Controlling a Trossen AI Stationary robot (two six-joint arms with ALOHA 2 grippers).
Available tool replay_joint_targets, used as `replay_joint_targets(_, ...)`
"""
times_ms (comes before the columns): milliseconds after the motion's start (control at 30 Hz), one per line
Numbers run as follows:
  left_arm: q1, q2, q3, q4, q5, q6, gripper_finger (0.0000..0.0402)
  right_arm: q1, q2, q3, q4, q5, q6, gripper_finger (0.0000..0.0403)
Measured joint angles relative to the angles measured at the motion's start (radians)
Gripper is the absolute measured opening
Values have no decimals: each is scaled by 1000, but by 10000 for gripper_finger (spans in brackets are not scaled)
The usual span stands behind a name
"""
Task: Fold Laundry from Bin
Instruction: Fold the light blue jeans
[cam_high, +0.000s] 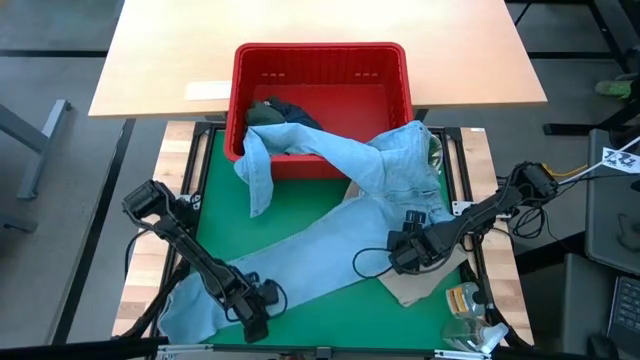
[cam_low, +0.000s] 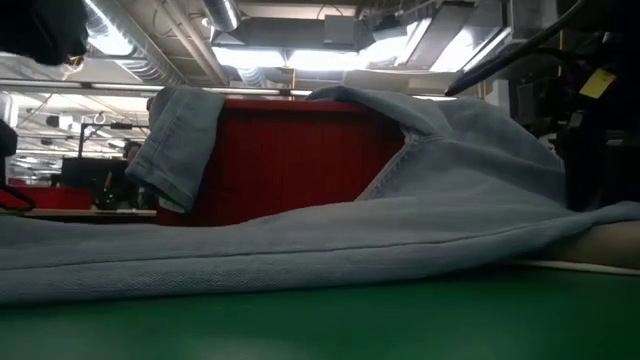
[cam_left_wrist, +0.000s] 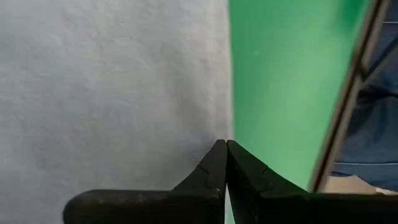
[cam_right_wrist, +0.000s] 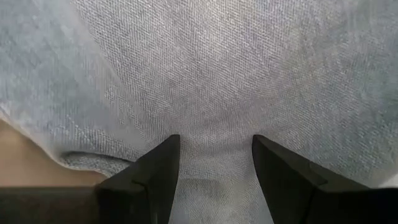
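Early stage: my left gripper (cam_high: 255, 322), jaws pinched, apparently on the hem of the light blue denim garment (cam_high: 330, 255), half out of the red plastic bin (cam_high: 320, 62); my right gripper (cam_high: 402, 250) stands part open above it. Dark garments (cam_high: 282, 112) remain inside; nothing folded.

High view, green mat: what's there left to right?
left gripper, shut at the edge of the light blue garment → right gripper, open over it → beige garment
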Motion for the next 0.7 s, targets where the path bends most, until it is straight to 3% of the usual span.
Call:
replay_joint_targets(433,51,0,34,2,-15,2,7,0,-1,0,1,-1,-7,202)
replay_joint_targets(700,82,0,34,0,148,0,81,0,-1,0,4,-1,-7,202)
